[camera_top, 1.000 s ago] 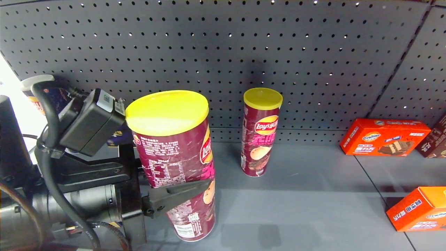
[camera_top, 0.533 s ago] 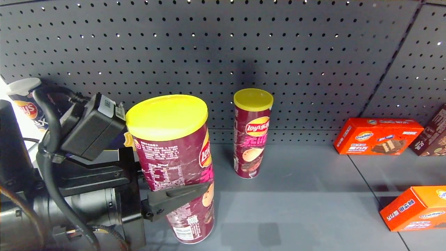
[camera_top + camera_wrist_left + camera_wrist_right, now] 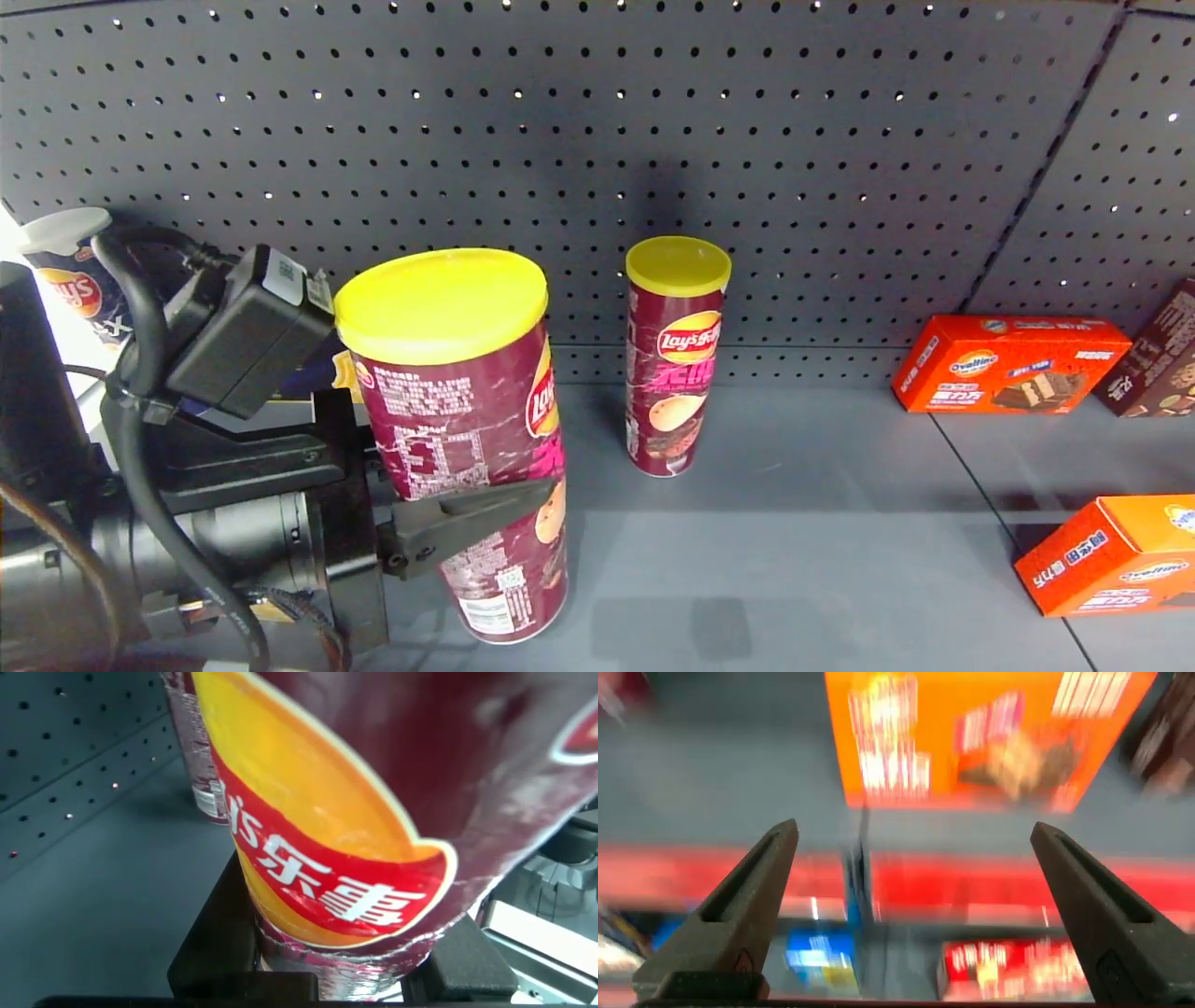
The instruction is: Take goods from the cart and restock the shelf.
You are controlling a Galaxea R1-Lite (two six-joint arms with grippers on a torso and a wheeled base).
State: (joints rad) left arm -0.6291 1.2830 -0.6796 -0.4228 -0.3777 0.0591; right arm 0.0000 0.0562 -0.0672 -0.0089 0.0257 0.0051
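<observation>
The left claw is clamped mid-body on a glossy maroon can with a yellow plastic lid, slightly tilted at the grey shelf's front left. A matching can stands upright by the pegboard. Orange cartons lie rightward. The right claw gapes wide, empty.

A maroon chip can with a yellow lid stands upright, leaning a little, at the front left of the grey shelf, clamped about its lower half by the left pincer. Whether its base touches the shelf cannot be told. A second can of the same kind stands upright farther back, near the pegboard wall and well apart from the first.
</observation>
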